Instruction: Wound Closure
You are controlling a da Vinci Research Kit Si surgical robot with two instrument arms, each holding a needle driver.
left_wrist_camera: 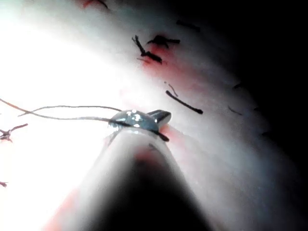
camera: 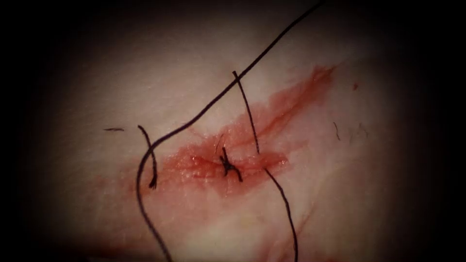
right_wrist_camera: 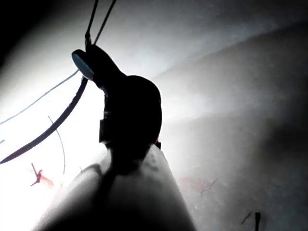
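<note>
Pink tissue [camera: 340, 194] with a red, wet cut [camera: 233, 155] slanting from lower left up to upper right of the endoscope view. A dark knot [camera: 228, 166] tied in the middle of the cut. A short cut end of thread [camera: 150, 155] standing at the cut's left end. Long black thread [camera: 213, 102] looping from the bottom edge up to the top right.

Left hand [left_wrist_camera: 144, 121] clenched on nothing in the left wrist view. Right hand [right_wrist_camera: 89, 60] clenched on the thread. Cannot tell where the needle is.
</note>
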